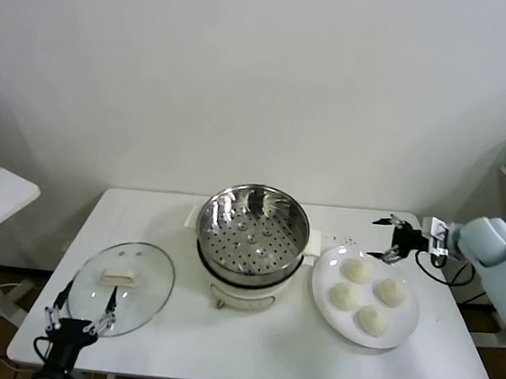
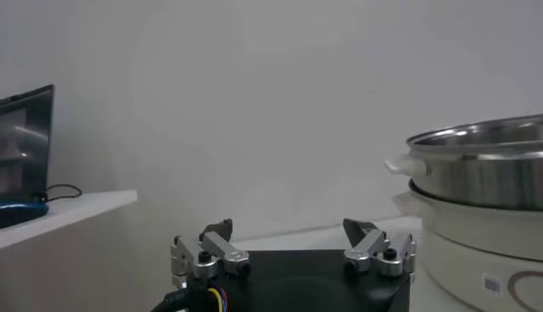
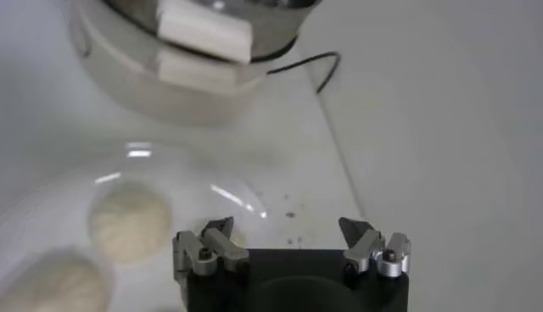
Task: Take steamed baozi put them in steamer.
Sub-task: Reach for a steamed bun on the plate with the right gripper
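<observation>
Baozi (image 1: pixel 367 297), four of them, lay together on the white plate (image 1: pixel 405 335) at the right of the table (image 1: pixel 244 356), none yet in the steamer (image 1: pixel 252 228), whose perforated floor stood bare just left of the plate at the table's middle. The step in hand looked like the approach for the first pick: the right gripper (image 1: pixel 390 239) hung at the far rim of the plate, just beyond the farthest bun (image 1: pixel 358 270), its fingers spread wide and holding nothing (the right wrist view showed that bun (image 3: pixel 129 222) off to one side of the gap between the fingertips, not under it). The next move, as I judged it, called for bringing the spread fingers over that bun, lowering them to straddle it, and closing gently enough not to crush the soft dough before carrying it left over the steamer's rim. The left gripper (image 1: pixel 82 318) waited at the near left edge of the table, by the near rim of the glass lid (image 1: pixel 122 285) that lay flat there, its fingers likewise apart and empty. As for writing, a small grey label (image 2: pixel 492 284) showed on the steamer's white base in the left wrist view, but nothing on it could be read, and no brand was legible anywhere else.
</observation>
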Controlling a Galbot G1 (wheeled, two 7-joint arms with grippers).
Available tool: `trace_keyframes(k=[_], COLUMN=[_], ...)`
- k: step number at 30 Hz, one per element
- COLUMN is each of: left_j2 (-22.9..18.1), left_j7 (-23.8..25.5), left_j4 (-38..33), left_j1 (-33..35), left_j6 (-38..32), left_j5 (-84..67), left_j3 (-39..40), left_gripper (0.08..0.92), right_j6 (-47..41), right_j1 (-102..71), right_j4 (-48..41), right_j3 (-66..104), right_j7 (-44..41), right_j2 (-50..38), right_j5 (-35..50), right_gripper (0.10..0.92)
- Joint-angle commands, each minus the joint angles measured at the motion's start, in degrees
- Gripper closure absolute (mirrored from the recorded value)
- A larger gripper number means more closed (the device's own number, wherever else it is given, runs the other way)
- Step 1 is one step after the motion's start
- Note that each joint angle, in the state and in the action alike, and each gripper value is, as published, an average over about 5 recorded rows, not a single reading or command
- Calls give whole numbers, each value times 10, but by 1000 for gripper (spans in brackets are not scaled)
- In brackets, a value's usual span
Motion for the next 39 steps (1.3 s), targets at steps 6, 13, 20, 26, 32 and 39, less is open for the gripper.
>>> trace_keyframes(k=[6,13,20,26,32,39], left_j2=[8,8,9,7,6,5], left_j7=[-1,-2,-4,-6,-5,-2], left_j4=[-3,-3,0,5,5,5], left_j1=[-2,-9,2,-1,-2,0], left_j6=[9,14,9,8,7,1], left_j5=[8,14,7,7,7,7], left_j3=[-1,2,2,2,3,6], left_gripper=[177,177,177,177,177,177], right_j6=[43,42,42,46,52,59], right_j1=[156,130,109,94,85,76], right_j4=[-180,-208,-211,-221,-232,-243], right_j3=[-190,-177,-173,-160,-154,-139], right_j7=[-123,-109,-94,-74,-60,-45], right_j2=[128,170,178,182,188,198], right_j5=[-110,-125,-125,-131,-137,-147], right_gripper=[203,203,203,203,203,203])
